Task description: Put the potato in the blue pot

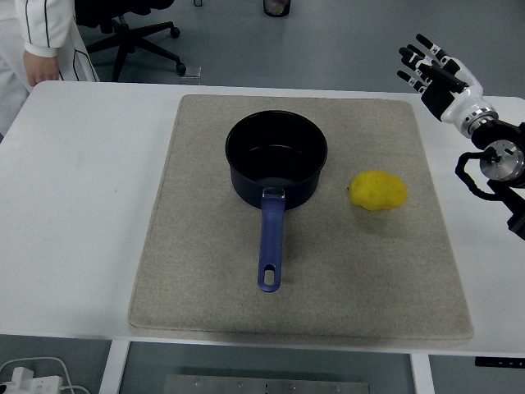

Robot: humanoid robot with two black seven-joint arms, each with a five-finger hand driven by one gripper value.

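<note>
The right hand (432, 71) hung open past the mat's (205, 271) far right corner, and a careless grab might roll the seemingly smooth potato (378, 190) away from the pot (276, 158).

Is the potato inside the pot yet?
No. The potato lies on the mat, right of the pot.

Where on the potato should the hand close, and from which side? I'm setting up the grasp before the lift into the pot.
Probably from above, fingers across the short axis of the potato. It lies flat on the mat, long axis roughly left to right, with free space all round. The right hand, open at the table's right edge, is nearest. The blue pot stands apart to its left.
</note>
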